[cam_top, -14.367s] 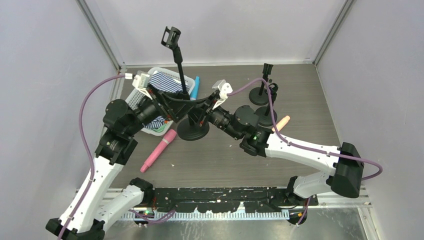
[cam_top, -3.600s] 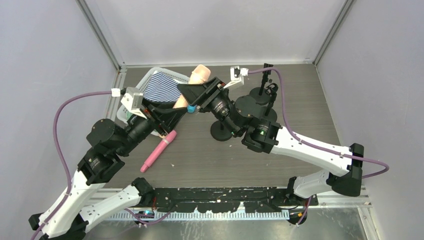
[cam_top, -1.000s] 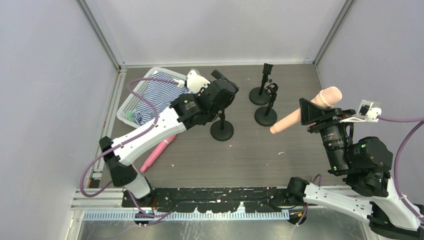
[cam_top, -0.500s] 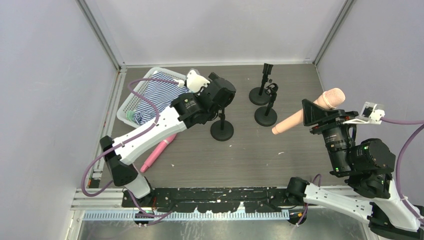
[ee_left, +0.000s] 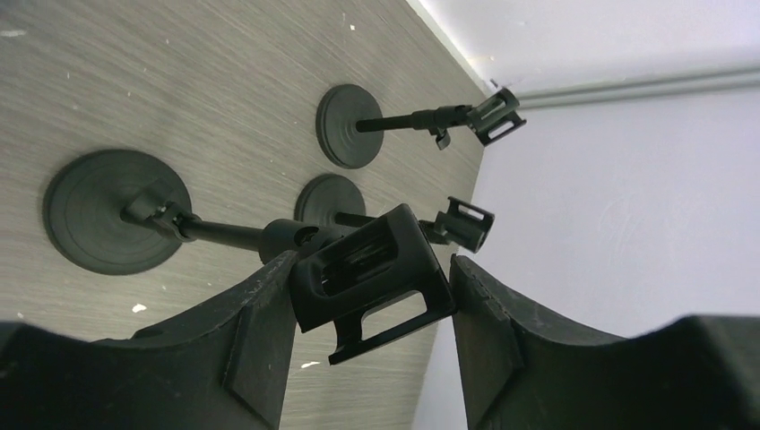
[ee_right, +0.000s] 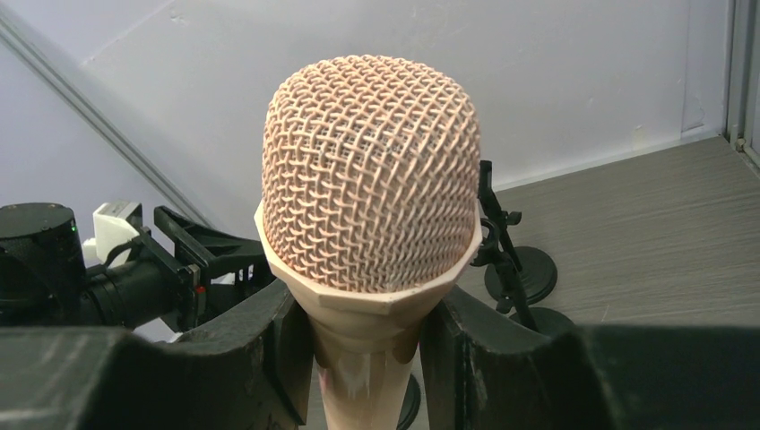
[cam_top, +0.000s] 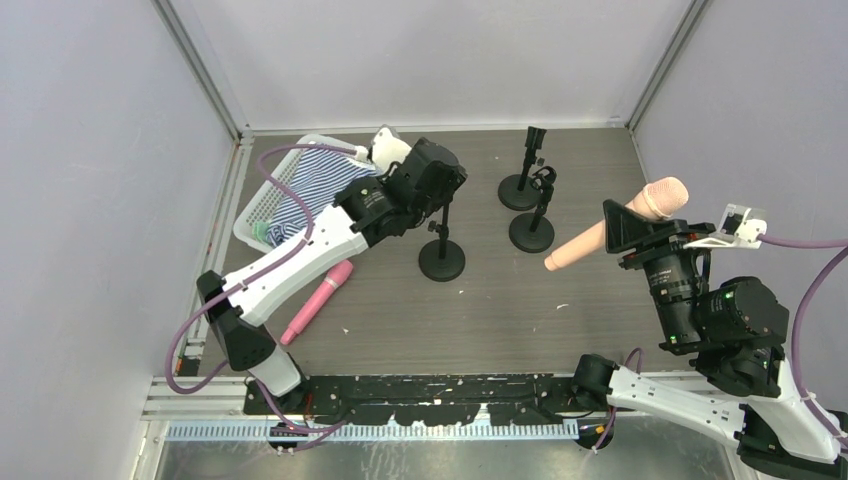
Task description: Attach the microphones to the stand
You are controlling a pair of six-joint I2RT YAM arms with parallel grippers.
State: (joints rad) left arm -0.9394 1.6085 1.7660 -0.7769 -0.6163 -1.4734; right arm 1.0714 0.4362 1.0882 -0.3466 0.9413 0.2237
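Observation:
The peach-beige microphone (cam_top: 612, 226) is held high at the right in my right gripper (cam_top: 628, 228), head up and right, handle pointing down-left. In the right wrist view the jaws of that gripper (ee_right: 367, 354) clamp its neck under the mesh head (ee_right: 369, 179). My left gripper (cam_top: 432, 188) is at the top of the middle stand (cam_top: 441, 262). In the left wrist view this gripper (ee_left: 375, 309) has its fingers on both sides of the stand's black clip (ee_left: 358, 260). The pink microphone (cam_top: 318, 300) lies on the table at the left. The blue microphone is hidden.
A white basket (cam_top: 262, 205) with striped cloth sits at the back left, partly under my left arm. Two smaller black stands (cam_top: 520, 190) (cam_top: 531, 232) stand at the back centre; they also show in the left wrist view (ee_left: 349, 125) (ee_left: 327, 199). Grey walls close three sides.
My left gripper has moved right and down to the top of the middle stand. My right gripper has risen a little with the peach microphone and moved far to the right.

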